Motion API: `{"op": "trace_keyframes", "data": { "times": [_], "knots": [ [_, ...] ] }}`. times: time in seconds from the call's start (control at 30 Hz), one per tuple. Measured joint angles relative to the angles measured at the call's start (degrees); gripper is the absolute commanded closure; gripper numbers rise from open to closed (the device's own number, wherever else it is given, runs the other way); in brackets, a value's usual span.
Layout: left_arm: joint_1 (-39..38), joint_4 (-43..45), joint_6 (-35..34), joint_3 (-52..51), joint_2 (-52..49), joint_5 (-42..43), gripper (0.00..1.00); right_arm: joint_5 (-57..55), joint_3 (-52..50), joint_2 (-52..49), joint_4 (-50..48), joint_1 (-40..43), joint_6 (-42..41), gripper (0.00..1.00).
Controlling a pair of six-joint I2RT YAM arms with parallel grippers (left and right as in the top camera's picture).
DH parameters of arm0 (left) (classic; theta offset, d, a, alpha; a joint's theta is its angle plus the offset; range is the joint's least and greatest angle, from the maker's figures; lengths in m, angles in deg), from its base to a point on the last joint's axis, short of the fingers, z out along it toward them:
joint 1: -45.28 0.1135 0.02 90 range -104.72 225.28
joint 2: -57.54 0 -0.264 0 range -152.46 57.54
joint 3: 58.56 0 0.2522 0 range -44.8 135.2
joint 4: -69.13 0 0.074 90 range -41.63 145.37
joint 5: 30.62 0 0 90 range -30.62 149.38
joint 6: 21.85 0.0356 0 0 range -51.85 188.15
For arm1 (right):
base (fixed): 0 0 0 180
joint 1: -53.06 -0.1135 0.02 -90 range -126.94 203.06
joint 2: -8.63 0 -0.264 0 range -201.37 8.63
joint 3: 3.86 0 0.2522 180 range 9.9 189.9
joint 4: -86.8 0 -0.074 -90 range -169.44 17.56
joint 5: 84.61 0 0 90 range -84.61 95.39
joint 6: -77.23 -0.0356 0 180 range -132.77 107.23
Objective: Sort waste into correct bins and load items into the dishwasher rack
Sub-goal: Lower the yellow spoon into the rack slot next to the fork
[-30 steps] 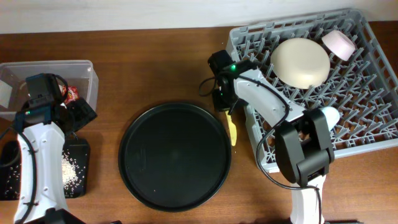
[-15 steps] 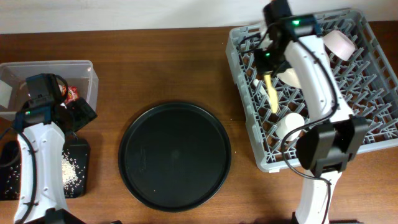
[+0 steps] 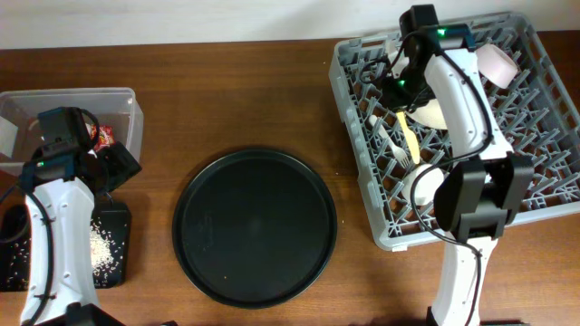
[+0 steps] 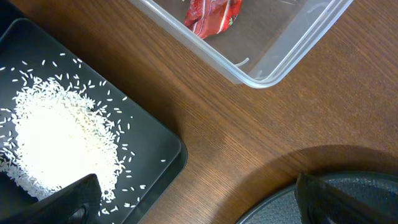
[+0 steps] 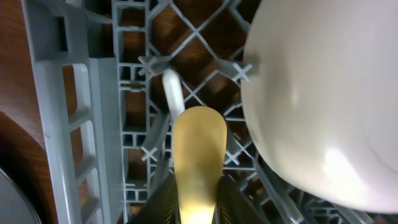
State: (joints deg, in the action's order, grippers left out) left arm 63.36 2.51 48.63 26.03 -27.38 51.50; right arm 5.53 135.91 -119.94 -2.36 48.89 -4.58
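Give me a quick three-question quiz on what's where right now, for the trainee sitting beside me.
1. Fill in: the loose rice lies in a shallow ___ tray.
2. True or false: the red wrapper lies in that tray too.
3. Pick one: the right gripper holds A a cup, B a yellow utensil, C a tissue.
Key: 1 black; 2 false, it lies in the clear box; 3 B.
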Motion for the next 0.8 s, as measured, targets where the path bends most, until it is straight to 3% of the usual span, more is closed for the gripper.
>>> {"op": "trace_keyframes", "data": {
  "times": [0.03,0.1,0.17,0.2,0.37,0.4,0.47,0.6,0.77,0.8],
  "knots": [
    [0.0,0.0,0.0,0.0,0.0,0.0,0.01,0.2,0.0,-0.1,0.0,-0.1,-0.1,0.61],
    [0.0,0.0,0.0,0.0,0.0,0.0,0.01,0.5,0.0,-0.1,-0.1,-0.2,0.3,0.48],
    [0.0,0.0,0.0,0.0,0.0,0.0,0.01,0.8,0.0,-0.1,-0.5,-0.5,0.4,0.25],
    [0.0,0.0,0.0,0.0,0.0,0.0,0.01,0.9,0.0,-0.1,-0.5,-0.6,0.6,0.25],
    [0.0,0.0,0.0,0.0,0.0,0.0,0.01,1.2,0.0,0.2,3.4,-0.8,-0.7,0.47],
    [0.0,0.0,0.0,0.0,0.0,0.0,0.01,1.6,0.0,0.6,5.2,-0.9,-1.3,0.57],
    [0.0,0.0,0.0,0.0,0.0,0.0,0.01,2.6,0.0,2.7,10.4,-1.7,-4.3,0.93],
    [0.0,0.0,0.0,0.0,0.0,0.0,0.01,8.9,0.1,5.4,19.5,-3.3,-6.9,0.96],
    [0.0,0.0,0.0,0.0,0.0,0.0,0.01,9.2,0.1,5.4,20.0,-7.2,-11.3,0.96],
    [0.0,0.0,0.0,0.0,0.0,0.0,0.01,8.7,-0.1,5.4,20.0,-8.3,-12.3,0.91]
  ]
}}
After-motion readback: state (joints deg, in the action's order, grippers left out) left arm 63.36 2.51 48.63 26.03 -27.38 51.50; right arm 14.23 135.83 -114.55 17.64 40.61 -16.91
